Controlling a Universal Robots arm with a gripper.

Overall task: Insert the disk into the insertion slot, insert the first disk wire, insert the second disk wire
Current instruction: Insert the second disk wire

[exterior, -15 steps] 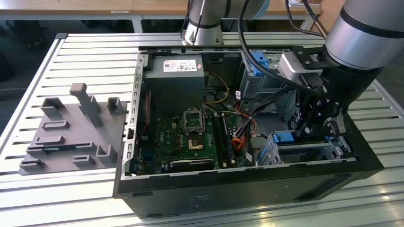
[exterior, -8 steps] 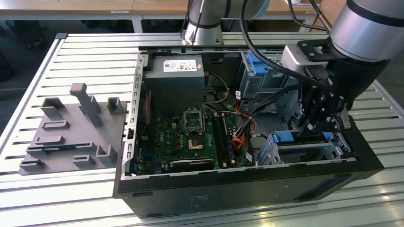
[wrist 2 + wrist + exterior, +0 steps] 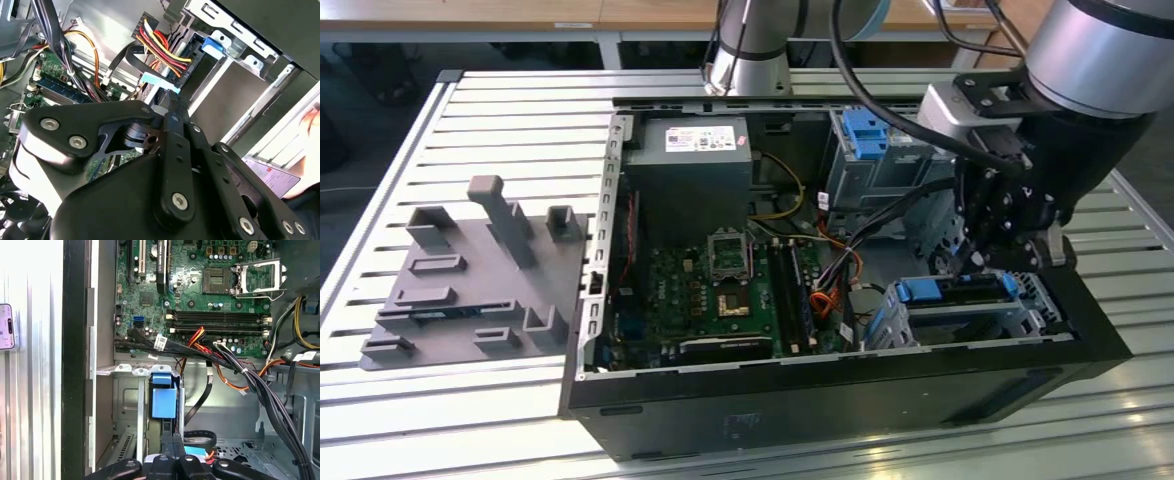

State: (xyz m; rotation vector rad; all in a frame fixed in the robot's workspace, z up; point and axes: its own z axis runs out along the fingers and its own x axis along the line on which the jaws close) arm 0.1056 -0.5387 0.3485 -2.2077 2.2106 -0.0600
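Inside the open computer case (image 3: 854,390), the gripper (image 3: 983,262) hung just above the blue-framed disk (image 3: 958,290) seated in the insertion slot (image 3: 974,322), its grip impossible to tell

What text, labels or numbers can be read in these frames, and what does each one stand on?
None can be read as words.
power supply sticker, on the grey box in the exterior view: print too small to read.
white cable tag, on the black cable bundle in the first wrist view: blurred.
white label with red marks, on a flat surface in the second wrist view: blurred.
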